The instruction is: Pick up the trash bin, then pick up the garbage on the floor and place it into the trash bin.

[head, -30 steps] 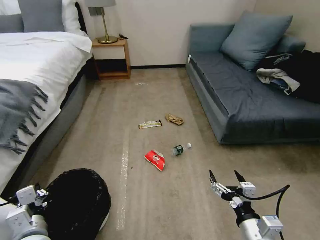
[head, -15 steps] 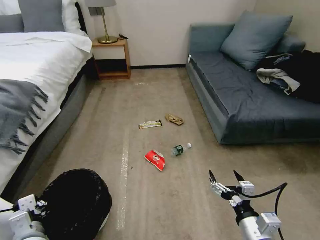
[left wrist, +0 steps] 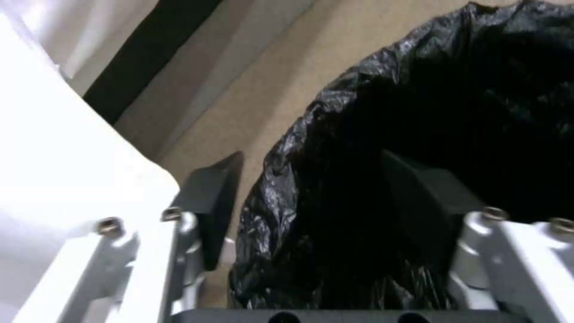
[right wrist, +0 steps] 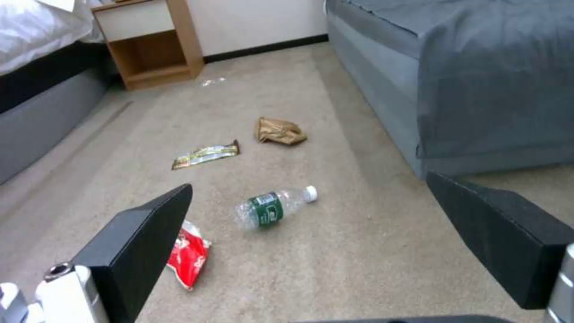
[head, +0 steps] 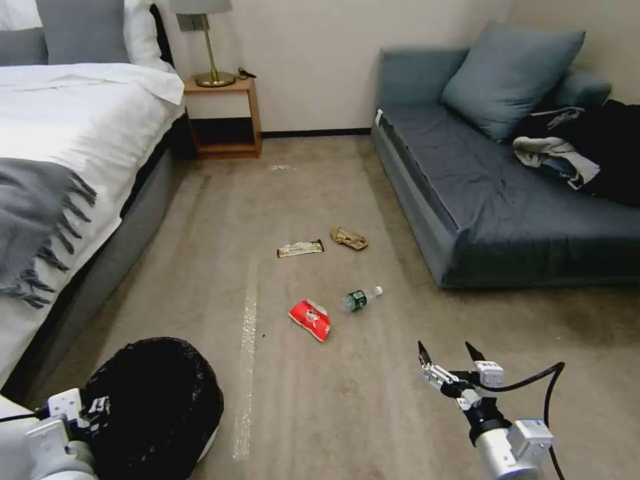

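Trash bin (head: 157, 400) low at the robot's left on the carpet (head: 300, 400), black liner (left wrist: 419, 134) glossy and crumpled, base mostly cut off by the frame edge. Left gripper (left wrist: 323, 215) at the bin's near rim — one finger (left wrist: 215, 202) outside the bag, the other (left wrist: 428, 197) inside, spread with the rim between them; whether either pad touches the liner is hard to make out. In the head view, its fingers are hard to see against the black liner.

Garbage out ahead on the carpet, well apart from the bin: red snack bag (head: 311, 319), clear bottle (head: 360, 299) beside it, gold-and-black wrapper (head: 300, 249) and tan paper wad (head: 349, 238) farther on. Snack bag partly hidden behind a finger in the right wrist view.

Right gripper (head: 448, 352) low at the right, above bare carpet — fingers wide apart, nothing between them. Bed (head: 60, 167) at left, sofa (head: 507, 200) at right.
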You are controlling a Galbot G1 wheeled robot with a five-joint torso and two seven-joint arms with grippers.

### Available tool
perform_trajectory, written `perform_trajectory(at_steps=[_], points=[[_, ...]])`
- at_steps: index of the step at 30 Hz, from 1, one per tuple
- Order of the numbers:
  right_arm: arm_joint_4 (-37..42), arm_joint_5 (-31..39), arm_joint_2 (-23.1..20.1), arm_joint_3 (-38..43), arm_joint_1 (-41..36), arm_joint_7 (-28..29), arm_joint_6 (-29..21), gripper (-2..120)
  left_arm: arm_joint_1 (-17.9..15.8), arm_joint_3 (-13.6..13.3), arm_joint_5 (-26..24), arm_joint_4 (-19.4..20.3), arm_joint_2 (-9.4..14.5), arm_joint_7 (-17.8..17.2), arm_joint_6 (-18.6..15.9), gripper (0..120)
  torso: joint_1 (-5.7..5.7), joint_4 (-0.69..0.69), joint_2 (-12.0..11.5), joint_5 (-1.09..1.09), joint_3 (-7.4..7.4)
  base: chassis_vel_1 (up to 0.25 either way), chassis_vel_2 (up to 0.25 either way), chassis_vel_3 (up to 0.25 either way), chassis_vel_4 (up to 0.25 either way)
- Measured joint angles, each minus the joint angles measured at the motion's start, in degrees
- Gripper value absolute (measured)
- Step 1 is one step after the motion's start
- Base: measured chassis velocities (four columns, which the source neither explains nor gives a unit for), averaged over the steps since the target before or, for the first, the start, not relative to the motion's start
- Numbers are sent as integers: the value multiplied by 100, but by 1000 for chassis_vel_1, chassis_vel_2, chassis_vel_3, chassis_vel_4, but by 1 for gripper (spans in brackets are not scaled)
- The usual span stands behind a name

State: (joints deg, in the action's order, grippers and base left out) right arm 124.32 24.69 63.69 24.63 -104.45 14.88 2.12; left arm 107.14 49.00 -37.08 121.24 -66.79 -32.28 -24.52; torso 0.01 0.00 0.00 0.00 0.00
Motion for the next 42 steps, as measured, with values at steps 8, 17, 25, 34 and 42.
perform_trajectory(at_steps=[8,17,25,34,42], points=[[22,-25,14,13,-61,7,21,100,-31,-13,-325,-11,17,-31,-509,96,0,0,0,0,0,0,0,0,0],[56,-100,53,16,-123,15,68,100,-210,46,-885,-208,99,-231,-916,100,0,0,0,0,0,0,0,0,0],[67,-99,64,9,-103,29,72,100,-398,24,-1056,-523,114,-306,-872,83,0,0,0,1,0,0,0,0,0],[9,-83,79,-32,-32,37,50,100,-447,-18,-1002,-646,68,-293,-682,57,0,1,1,7,-1,0,0,0,0],[3,-74,95,-49,-39,40,52,100,-441,-32,-964,-704,23,-167,-458,34,0,2,1,6,-1,0,0,0,0]])
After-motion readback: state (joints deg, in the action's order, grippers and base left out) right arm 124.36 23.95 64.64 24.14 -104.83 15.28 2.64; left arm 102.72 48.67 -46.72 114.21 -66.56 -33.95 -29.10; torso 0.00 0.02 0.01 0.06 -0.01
